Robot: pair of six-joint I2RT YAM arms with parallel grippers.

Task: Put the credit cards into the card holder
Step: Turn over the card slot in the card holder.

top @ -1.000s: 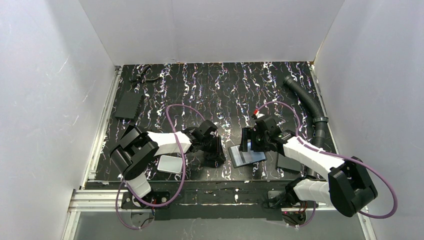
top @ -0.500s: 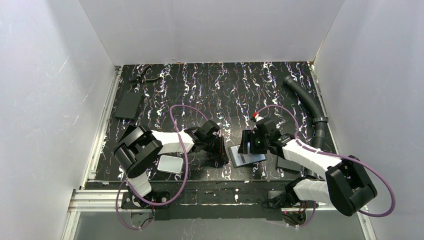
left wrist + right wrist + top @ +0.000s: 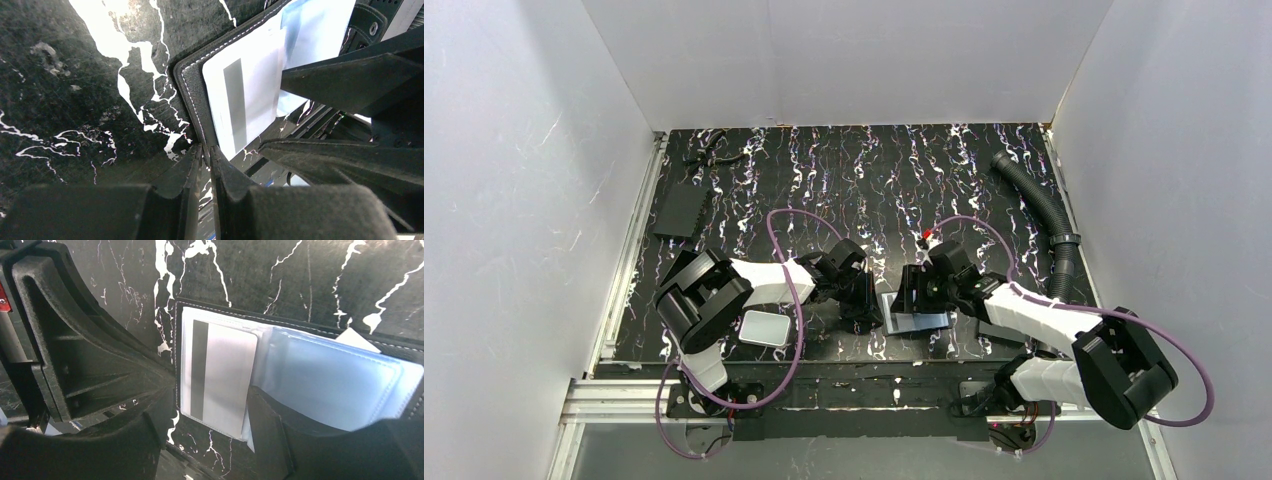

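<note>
The black card holder (image 3: 921, 322) lies open near the table's front edge. A light grey credit card (image 3: 220, 375) with a dark stripe lies on its left half, beside the bluish clear pockets (image 3: 330, 382). My left gripper (image 3: 206, 150) is shut on the holder's stitched edge (image 3: 192, 97), and the same card (image 3: 245, 100) shows beyond it. My right gripper (image 3: 210, 412) is open and low over the holder. Its jaws stand astride the card, the right finger (image 3: 267, 422) against the card's edge.
A white rounded slab (image 3: 764, 328) lies left of my left gripper. One flat black plate (image 3: 682, 210) sits at the far left, another (image 3: 1004, 328) under my right arm. A black ribbed hose (image 3: 1036, 205) runs along the right side. Pliers (image 3: 709, 155) lie at the back left.
My right gripper has slid left and down over the card holder, and its jaws have narrowed around the card. My left gripper keeps its hold on the holder's edge.
</note>
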